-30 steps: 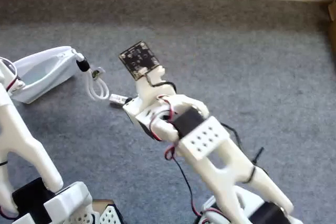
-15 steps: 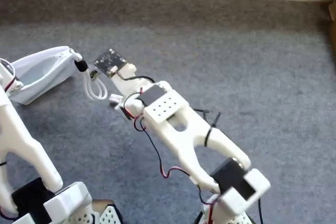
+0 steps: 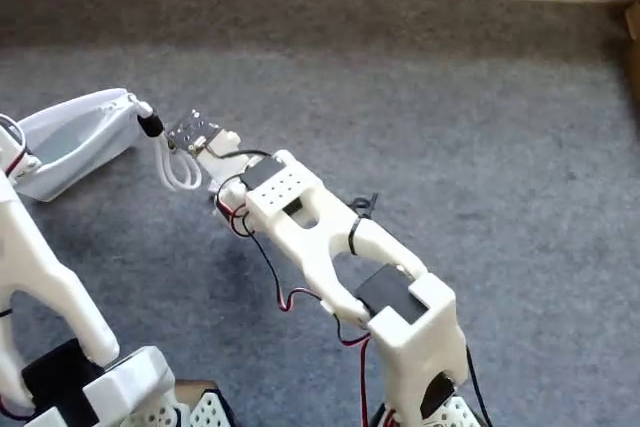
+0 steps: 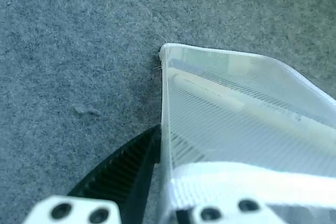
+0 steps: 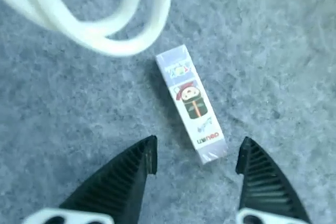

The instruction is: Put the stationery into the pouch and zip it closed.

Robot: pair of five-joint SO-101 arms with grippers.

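Hovering over eraser (image 5: pixel 191 103) on carpet (image 5: pixel 273 51) with right gripper (image 5: pixel 198 149) spread wide. Likely light, stiff, slick-wrapped: pinch long sides mid-length. Clamping floppy pouch (image 4: pixel 236 124) rim with left gripper (image 4: pixel 163 153).

Bare carpet (image 5: pixel 273 51) flanks the small box (image 5: pixel 191 103) (room for fingers (image 5: pixel 126 177)); a cord loop (image 5: pixel 113 47) lies near.

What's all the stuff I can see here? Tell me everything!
see-through white zip pouch: one, white, on the left in the high view, its edge in the left hand.
white looped cord: one, white, at the pouch's end, near the block.
small rectangular block with a cartoon picture: one, white, on the carpet between the right hand's fingers.
grey carpet: one, grey, covering the table.
robot arms: two, white; left hand shut on the pouch, right hand open over the block.
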